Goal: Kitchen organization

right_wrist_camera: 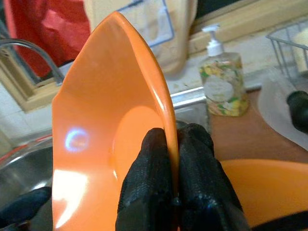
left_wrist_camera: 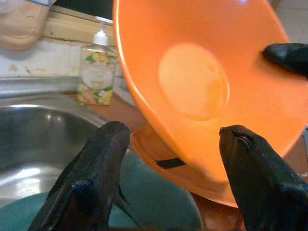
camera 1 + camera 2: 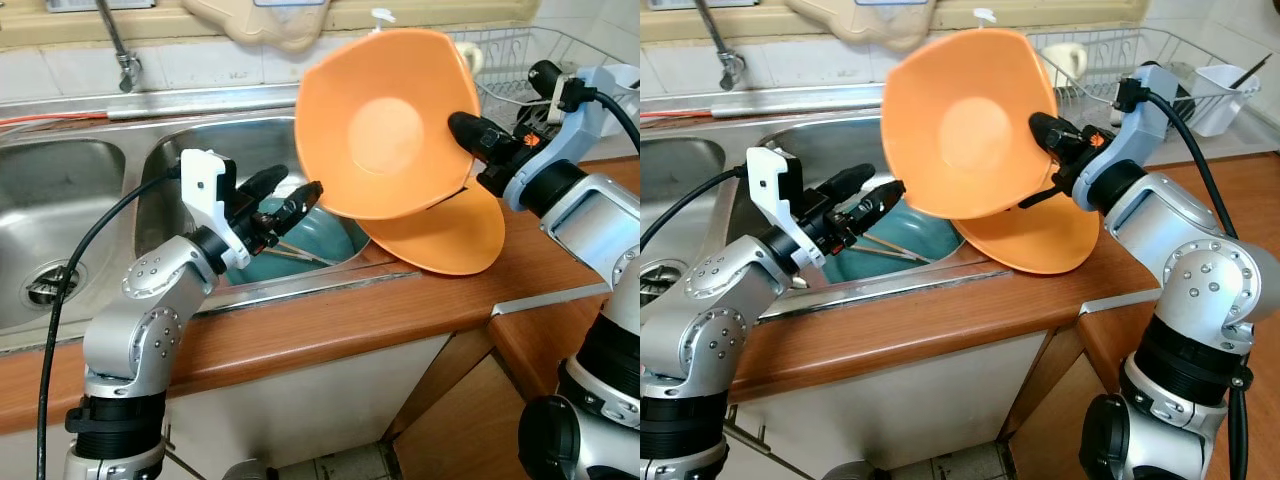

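Observation:
My right gripper (image 3: 468, 132) is shut on the rim of an orange bowl (image 3: 385, 125), held tilted in the air with its inside facing me. Beneath it a second orange bowl (image 3: 450, 235) lies on the wooden counter (image 3: 400, 310) beside the sink. My left gripper (image 3: 290, 195) stands open over the right sink basin, its fingertips just short of the held bowl's lower edge. Below it a teal bowl (image 3: 310, 245) with chopsticks (image 3: 300, 254) sits in the basin. In the right wrist view both fingers (image 1: 192, 163) pinch the bowl's rim (image 1: 161, 103).
A double steel sink (image 3: 60, 200) with a tap (image 3: 122, 55) runs along the back. A soap dispenser (image 2: 96, 72) stands behind the basin. A wire dish rack (image 3: 1160, 60) with a white cup (image 3: 1218, 95) sits at the back right. A cabinet edge (image 3: 545, 300) lies below the counter.

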Tool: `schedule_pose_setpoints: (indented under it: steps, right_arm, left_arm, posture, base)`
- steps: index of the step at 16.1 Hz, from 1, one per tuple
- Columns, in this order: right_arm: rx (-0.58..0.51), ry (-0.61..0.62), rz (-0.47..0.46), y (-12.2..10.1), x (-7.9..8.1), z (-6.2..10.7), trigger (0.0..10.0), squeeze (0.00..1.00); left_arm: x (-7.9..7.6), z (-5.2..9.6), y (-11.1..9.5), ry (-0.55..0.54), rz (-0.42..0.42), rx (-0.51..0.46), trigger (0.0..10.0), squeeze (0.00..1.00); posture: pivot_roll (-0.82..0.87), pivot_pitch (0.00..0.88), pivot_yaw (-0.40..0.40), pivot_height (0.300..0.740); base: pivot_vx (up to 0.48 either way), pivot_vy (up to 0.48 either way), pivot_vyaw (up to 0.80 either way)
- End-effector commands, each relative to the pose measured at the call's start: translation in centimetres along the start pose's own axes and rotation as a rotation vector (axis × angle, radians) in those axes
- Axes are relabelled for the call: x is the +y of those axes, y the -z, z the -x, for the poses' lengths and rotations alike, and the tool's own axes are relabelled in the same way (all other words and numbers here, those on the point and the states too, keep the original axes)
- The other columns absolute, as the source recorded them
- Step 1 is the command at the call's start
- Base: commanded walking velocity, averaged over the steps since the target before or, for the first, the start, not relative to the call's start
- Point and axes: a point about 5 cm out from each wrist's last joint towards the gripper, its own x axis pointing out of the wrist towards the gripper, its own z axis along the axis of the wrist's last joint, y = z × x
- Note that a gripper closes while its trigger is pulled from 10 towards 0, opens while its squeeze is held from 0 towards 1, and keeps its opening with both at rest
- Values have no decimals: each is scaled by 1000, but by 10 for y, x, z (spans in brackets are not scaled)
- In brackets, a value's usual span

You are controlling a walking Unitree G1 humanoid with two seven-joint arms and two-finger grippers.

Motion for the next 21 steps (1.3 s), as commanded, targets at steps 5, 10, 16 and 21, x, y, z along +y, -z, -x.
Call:
schedule_pose_setpoints:
  steps: [5,10,16,21]
  right_arm:
    - [-60,-255,39,-5,38,2,0,0]
    - [-72,-211,37,-2,35,-2,0,0]
    - [-112,-105,87,-12,17,-3,0,0]
    - [-87,-255,68,-2,40,-4,0,0]
  left_arm:
    - [-2,-6,-3,-8,61,-26,10000,0]
    - [-5,-3,-8,16,116,-79,78,0]
    - [10,12,-12,-50,93,-84,10000,839]
    - [3,5,-10,-22,133,-107,4118,0]
  posture:
    - [-86,0,-4,740]
    - [-84,0,-9,740]
    - [-82,0,-26,740]
    - [-84,0,-26,740]
  base:
    - [0,0,0]
    - [0,0,0]
    - [0,0,0]
    - [0,0,0]
